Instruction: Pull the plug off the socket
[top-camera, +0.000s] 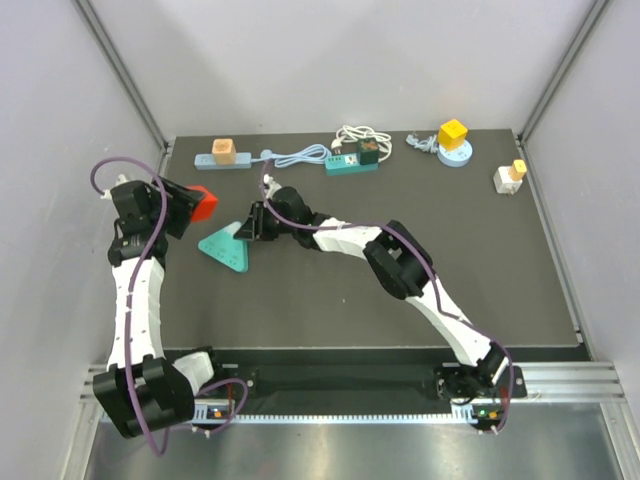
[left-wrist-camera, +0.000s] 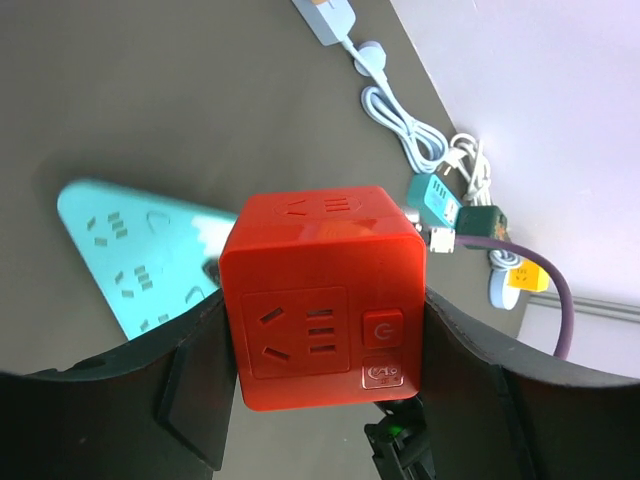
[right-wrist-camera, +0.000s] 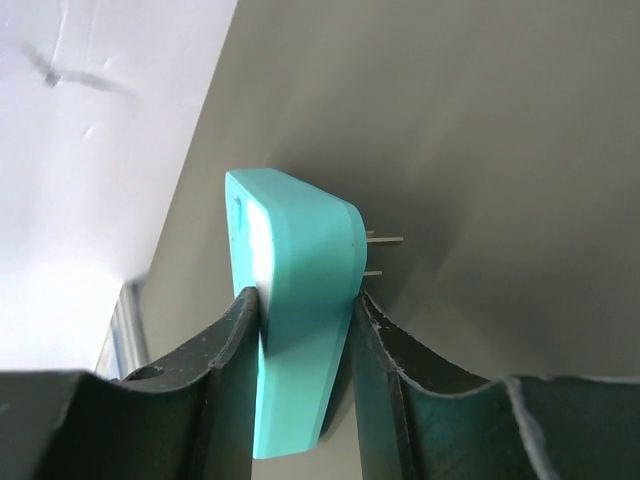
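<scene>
Gripping both parts. Left gripper (left-wrist-camera: 330, 385) half closed, pads clamped on opposite sides of red cube socket (left-wrist-camera: 320, 290), lifted off table (top-camera: 300, 310) near left wall. Right gripper (right-wrist-camera: 305, 370) closed narrow on flat faces of teal triangular plug (right-wrist-camera: 300, 270). Prongs (right-wrist-camera: 385, 240) bare, clear of cube. Plug near cube, not touching; table contact unclear. Judgement: separation looks done. To finish well, lay plug on table and let go.

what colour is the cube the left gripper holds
Red; the cube shows best in the left wrist view.
</scene>
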